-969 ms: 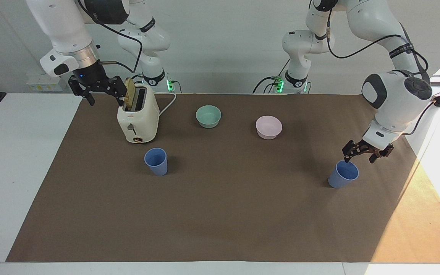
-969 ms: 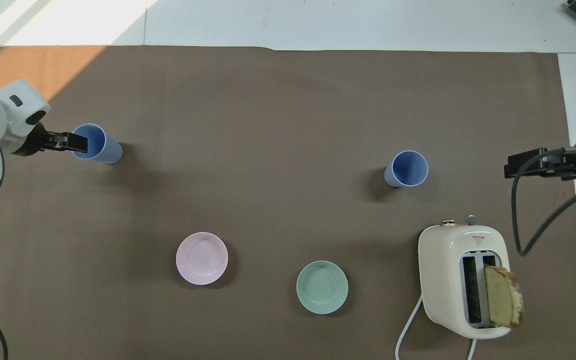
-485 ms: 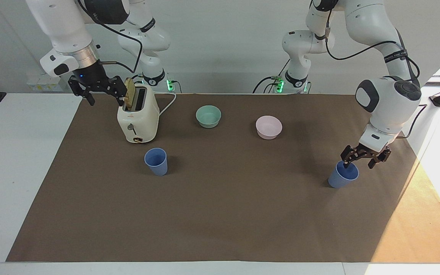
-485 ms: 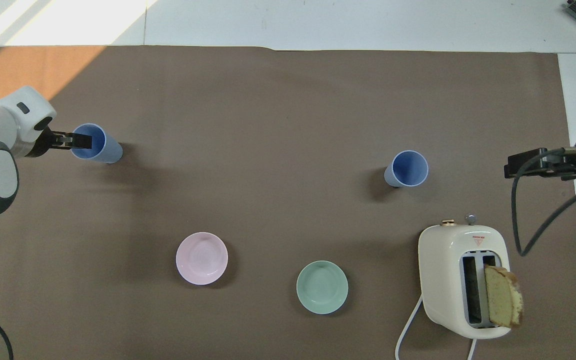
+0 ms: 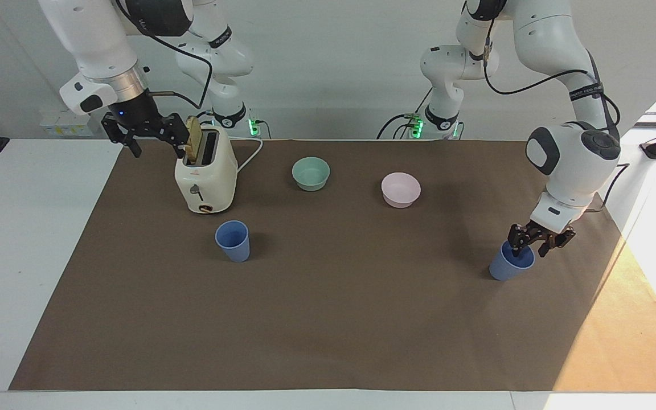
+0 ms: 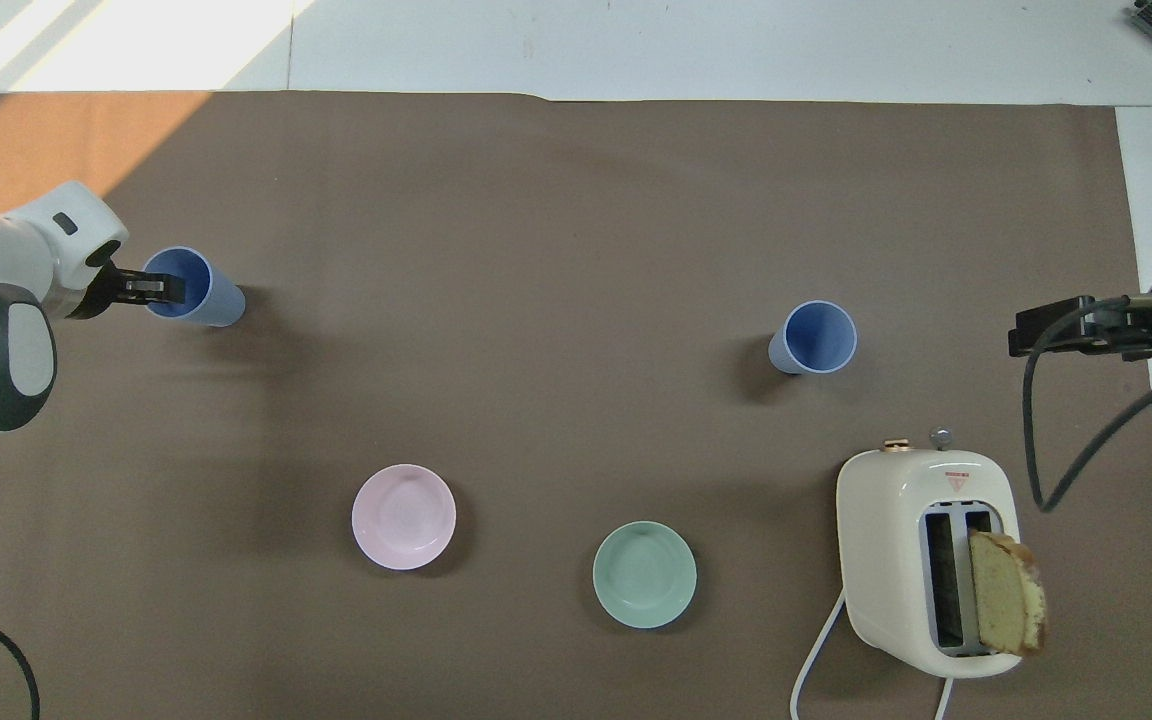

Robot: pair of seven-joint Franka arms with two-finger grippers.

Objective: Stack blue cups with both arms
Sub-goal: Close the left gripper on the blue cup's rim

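The left claw sits at the rim of one blue cup near the left arm's end of the worktop, fingers spread, one inside the mouth and one outside. The other blue cup stands upright (farther from the robots than the toaster). The right claw waits, spread, beside the toaster.

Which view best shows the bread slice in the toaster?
The overhead view: the bread slice shows its broad face, standing in one slot of the toaster and leaning over its edge. The facing view shows the slice only edge-on, with the waiting right gripper partly in front of it.
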